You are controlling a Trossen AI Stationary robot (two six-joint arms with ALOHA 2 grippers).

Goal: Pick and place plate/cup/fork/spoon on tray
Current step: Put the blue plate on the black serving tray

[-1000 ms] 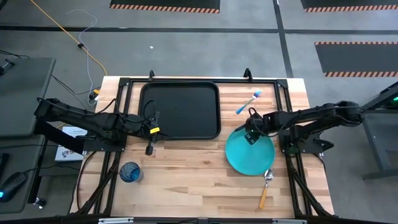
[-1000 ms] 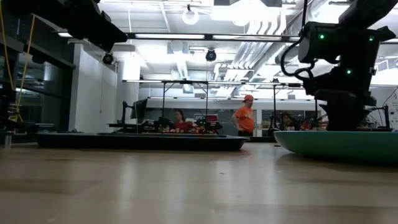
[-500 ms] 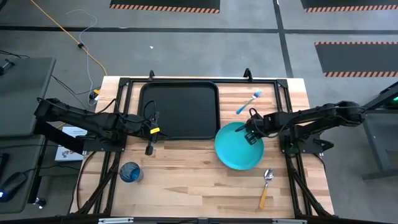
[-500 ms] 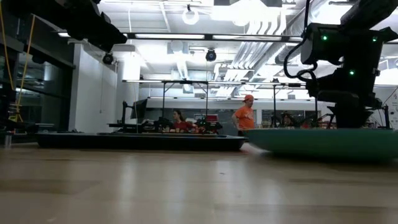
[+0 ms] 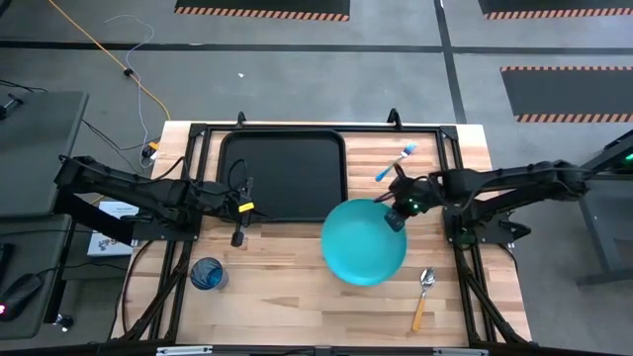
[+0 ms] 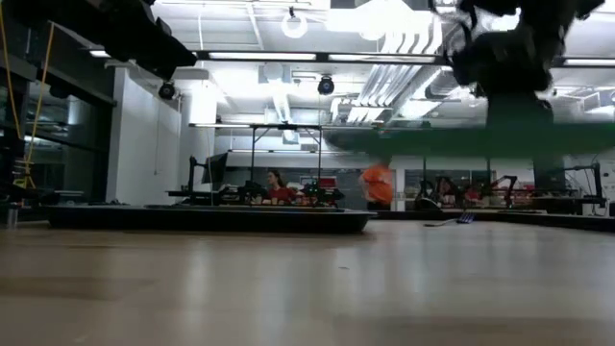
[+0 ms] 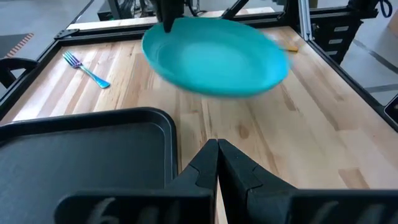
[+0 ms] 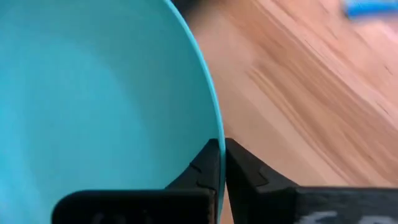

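Note:
The turquoise plate [image 5: 364, 242] hangs above the table's wood, right of the black tray [image 5: 284, 176], with my right gripper [image 5: 397, 212] shut on its rim. In the low view the plate [image 6: 480, 140] is a blurred green band well above the tabletop. The light-blue fork [image 5: 396, 163] lies flat at the far right. The orange-handled spoon [image 5: 423, 297] lies near the front right. The dark-blue cup [image 5: 208, 274] stands at the front left. My left gripper [image 7: 217, 152] waits shut over the tray's near left corner. My right gripper pinches the plate's rim [image 8: 214, 134] between its two fingers, on the side of the plate toward the table's far right. The fingers slant down from the right. The plate is lifted clear of the table and reaches out roughly level toward the table's left.
Black frame rails [image 5: 455, 158] run along the table's edges and stand at its corners. Bare wood [image 5: 287, 282] lies between the cup and the spoon, under and near the plate. People work at benches in the room behind the table.
The plate first slid along the table toward the tray with my right gripper at its rim. It has then risen clear of the tabletop and moved on toward the table's left. My right arm has gone up with it.

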